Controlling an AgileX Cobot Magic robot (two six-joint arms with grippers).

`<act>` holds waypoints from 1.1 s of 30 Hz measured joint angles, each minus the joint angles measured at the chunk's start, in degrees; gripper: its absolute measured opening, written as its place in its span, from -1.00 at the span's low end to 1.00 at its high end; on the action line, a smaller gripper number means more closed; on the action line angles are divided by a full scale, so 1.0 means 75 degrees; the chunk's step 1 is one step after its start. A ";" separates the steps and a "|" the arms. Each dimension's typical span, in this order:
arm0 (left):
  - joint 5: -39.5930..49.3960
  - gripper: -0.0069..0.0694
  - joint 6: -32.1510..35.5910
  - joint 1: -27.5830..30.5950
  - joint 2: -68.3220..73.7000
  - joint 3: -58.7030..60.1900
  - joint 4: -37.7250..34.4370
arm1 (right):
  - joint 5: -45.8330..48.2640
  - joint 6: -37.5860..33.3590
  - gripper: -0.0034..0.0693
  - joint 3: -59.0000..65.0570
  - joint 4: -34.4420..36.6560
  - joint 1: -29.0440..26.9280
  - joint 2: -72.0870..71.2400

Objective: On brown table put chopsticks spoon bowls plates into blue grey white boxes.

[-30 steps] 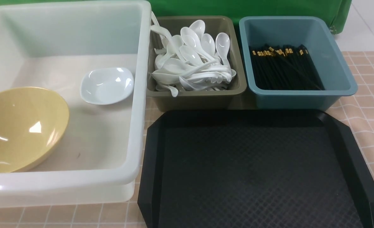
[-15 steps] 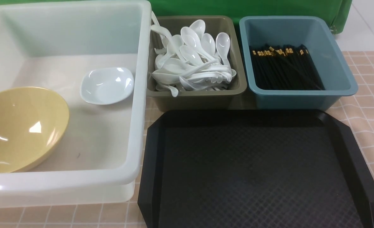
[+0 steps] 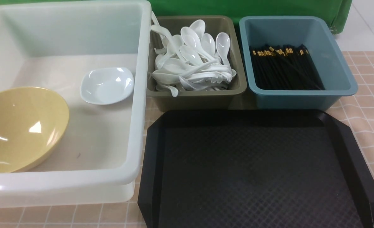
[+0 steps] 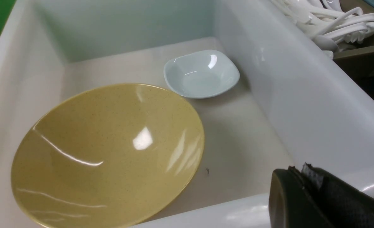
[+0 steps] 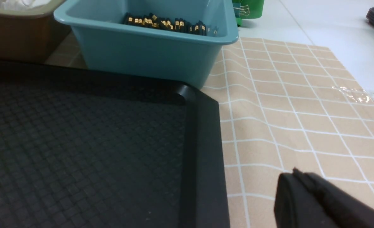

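The large yellow bowl leans inside the white tub, and the small white dish lies on the tub floor beside it. Several white spoons are heaped in the grey bin. Black chopsticks lie in the blue bin. All boxes stand on the brown table. My left gripper is shut and empty by the tub's near rim, close to the bowl. My right gripper is shut and empty over the table, beside the tray's corner.
A wide black textured tray with nothing on it fills the near middle of the table, in front of the grey and blue bins. A green cloth hangs behind the bins. White tabletop lies beyond the brown cloth's right edge.
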 joint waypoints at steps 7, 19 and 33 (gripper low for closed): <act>0.0000 -0.81 0.0000 0.0000 0.0000 0.0009 0.0000 | 0.0000 0.0000 -0.80 0.0000 0.0000 0.0000 0.0000; -0.4327 -0.81 -0.0359 0.0750 -0.1233 0.2995 0.0020 | 0.0006 0.0000 -0.78 0.0000 0.0000 0.0000 0.0000; -0.3014 -0.81 -0.0868 0.0751 -0.2068 0.4091 0.0419 | 0.0009 0.0000 -0.77 0.0000 0.0000 0.0000 0.0000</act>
